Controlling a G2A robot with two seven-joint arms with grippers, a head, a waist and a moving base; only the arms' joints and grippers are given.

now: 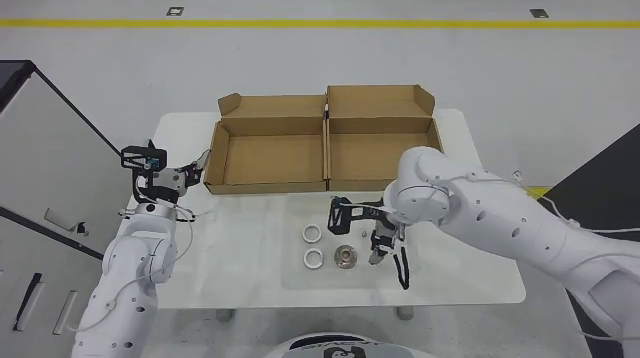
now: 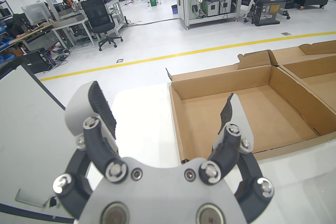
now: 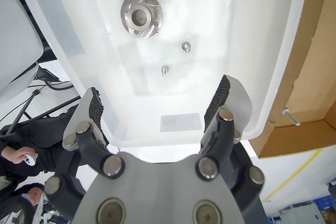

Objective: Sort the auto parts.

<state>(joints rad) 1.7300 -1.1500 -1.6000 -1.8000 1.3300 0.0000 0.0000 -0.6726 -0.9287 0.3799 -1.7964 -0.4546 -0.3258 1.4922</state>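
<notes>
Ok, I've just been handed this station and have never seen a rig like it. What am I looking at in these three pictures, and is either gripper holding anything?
It is a two-armed robot working at a table. The top view looks down from a camera above the arms. The other two pictures come from a camera on each wrist, so each one shows its own gripper up close. The left gripper is open and empty, beside the left cardboard box. The right gripper is also open and empty, above a clear tray. The tray holds two metal rings, a round flanged hub and two small bolts. One longer bolt already lies in the cardboard box nearest the tray.
</notes>
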